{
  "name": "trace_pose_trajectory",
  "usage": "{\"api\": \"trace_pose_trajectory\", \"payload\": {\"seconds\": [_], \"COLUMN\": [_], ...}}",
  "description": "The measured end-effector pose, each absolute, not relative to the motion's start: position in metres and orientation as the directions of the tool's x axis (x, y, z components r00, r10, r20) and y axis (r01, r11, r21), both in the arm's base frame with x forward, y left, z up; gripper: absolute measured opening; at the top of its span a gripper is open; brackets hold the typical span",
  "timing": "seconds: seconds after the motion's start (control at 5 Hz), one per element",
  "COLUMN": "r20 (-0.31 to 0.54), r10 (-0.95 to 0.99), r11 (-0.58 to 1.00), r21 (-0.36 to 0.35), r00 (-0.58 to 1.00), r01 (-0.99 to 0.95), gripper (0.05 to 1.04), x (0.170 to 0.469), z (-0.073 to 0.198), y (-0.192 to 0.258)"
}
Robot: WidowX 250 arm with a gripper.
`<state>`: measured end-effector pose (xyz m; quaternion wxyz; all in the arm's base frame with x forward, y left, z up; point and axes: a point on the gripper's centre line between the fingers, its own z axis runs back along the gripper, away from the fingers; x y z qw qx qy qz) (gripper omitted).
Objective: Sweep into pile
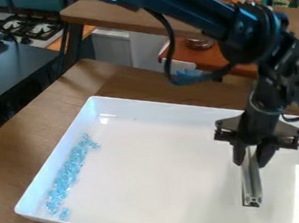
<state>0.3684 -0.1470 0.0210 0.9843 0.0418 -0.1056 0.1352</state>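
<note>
Your claw [253, 156] pinches the metal bar [253, 183], long axis running down-frame. Blue bits [66, 178] form a slanting strip along the tray's [150, 158] left wall.

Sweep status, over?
Gripper closed on silvery bar, image right. Blue bits banded along tray's left wall. No obstacle seen between.

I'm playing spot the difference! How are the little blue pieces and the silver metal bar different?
The blue pieces are many and tiny, but the metal bar is one long piece. The blue pieces are light blue; the metal bar is silvery grey. The blue pieces lie loose in a strip along one side, while the metal bar points down from the pincer. Both show against the white tray.
</note>
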Motion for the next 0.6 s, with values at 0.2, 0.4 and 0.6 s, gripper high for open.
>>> {"api": "trace_pose_trajectory", "payload": {"seconds": [0.2,0.4,0.6], "r20": [0.26,0.248,0.253], "r10": [0.209,0.182,0.213], "r11": [0.973,0.982,0.976], "r21": [0.043,0.012,-0.093], "r00": [0.943,0.952,0.944], "r01": [-0.228,-0.191,-0.196], "gripper": [0.722,0.972,1.005], "x": [0.377,0.378,0.39], "z": [0.012,0.011,0.053], "y": [-0.151,-0.152,-0.126]}}
